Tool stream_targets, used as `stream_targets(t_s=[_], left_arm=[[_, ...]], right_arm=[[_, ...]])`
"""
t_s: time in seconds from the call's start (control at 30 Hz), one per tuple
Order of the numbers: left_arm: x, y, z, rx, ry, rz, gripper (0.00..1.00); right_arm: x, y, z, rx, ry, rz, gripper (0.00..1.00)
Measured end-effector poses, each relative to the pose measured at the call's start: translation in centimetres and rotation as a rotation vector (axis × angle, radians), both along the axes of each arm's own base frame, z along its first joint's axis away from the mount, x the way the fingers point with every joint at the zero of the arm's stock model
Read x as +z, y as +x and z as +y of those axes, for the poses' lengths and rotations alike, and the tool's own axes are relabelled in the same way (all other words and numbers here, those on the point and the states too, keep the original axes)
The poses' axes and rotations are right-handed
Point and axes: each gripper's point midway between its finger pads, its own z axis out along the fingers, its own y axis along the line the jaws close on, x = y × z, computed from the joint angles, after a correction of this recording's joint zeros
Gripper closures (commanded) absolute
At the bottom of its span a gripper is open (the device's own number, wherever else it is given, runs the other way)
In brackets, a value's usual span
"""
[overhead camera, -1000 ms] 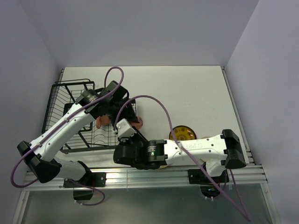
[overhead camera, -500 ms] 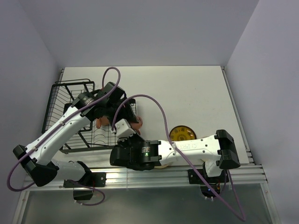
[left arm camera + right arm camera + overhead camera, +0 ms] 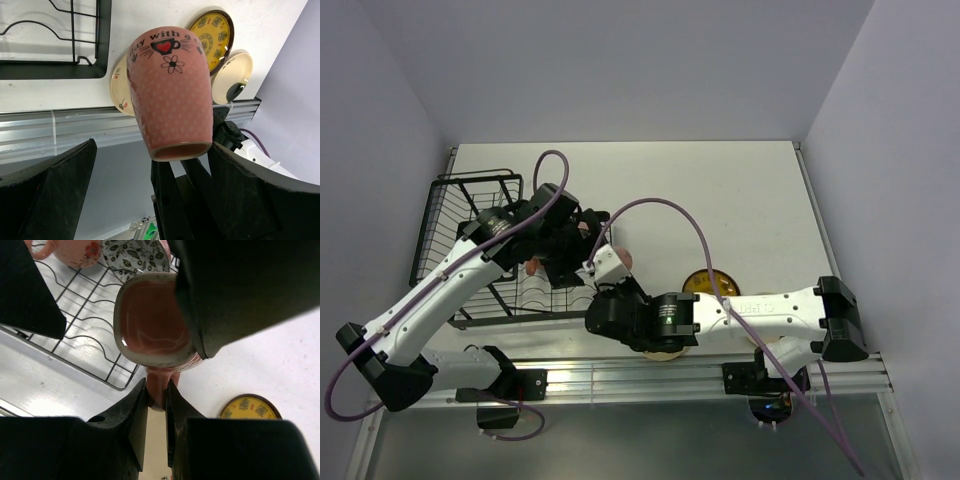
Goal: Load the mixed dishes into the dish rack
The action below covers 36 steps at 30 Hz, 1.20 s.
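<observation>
left gripper (image 3: pixel 154 144) has sprung open around the mug (image 3: pixel 170 90), right gripper (image 3: pixel 156 392) pinching it.

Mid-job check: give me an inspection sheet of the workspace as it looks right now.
Surface: white table, plates lying on its near part.
Job's things: mug in the air by the rack edge; second mug and bowl in the rack; yellow plate and two cream plates on the table.
Clutter: nothing seen.
Grippers: left gripper, jaws open either side of the mug; right gripper, jaws shut on its handle.
Cables: purple cables loop high above the table.
Surroundings: plain walls; metal rail at near edge.
</observation>
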Motion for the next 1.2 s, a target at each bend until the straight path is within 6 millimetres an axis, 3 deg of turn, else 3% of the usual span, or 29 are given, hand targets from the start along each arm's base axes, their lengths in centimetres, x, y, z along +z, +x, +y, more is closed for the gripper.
stream_targets(t_s=[0.13,0.23,0.37,0.47,0.57,0.8,1.03,1.2], left_arm=[[0.0,0.4,0.4,0.008,0.015,-0.015,0.01],[1.5,1.6,1.0,0.024,0.035,-0.063,0.01],[7.4,4.5,1.4,0.072,-0.011,-0.234,0.01],[12.4,6.0,3.0,0.134,-0.039,-0.388,0.01],[15.4,6.7,4.7,0.190,-0.040,-0.508,0.01],[18.7,5.3,8.5,0.277,-0.083,-0.709,0.02],[22.1,2.6,10.0,0.286,-0.253,-0.893,0.04],[25.0,1.0,10.7,0.274,-0.334,-0.989,0.04]], right_arm=[[-0.3,-0.5,0.2,0.043,0.038,0.021,1.00],[-0.5,-0.8,0.2,0.067,0.062,0.036,1.00],[-0.9,-1.3,0.2,0.098,0.091,0.054,1.00],[-1.2,-1.4,0.6,0.125,0.097,0.071,1.00],[-1.3,-1.4,1.6,0.162,0.120,0.097,1.00],[-4.0,1.0,4.5,0.225,0.133,0.203,1.00],[-7.8,3.3,8.3,0.276,0.113,0.304,1.00],[-9.3,4.1,10.1,0.297,0.103,0.342,1.00]])
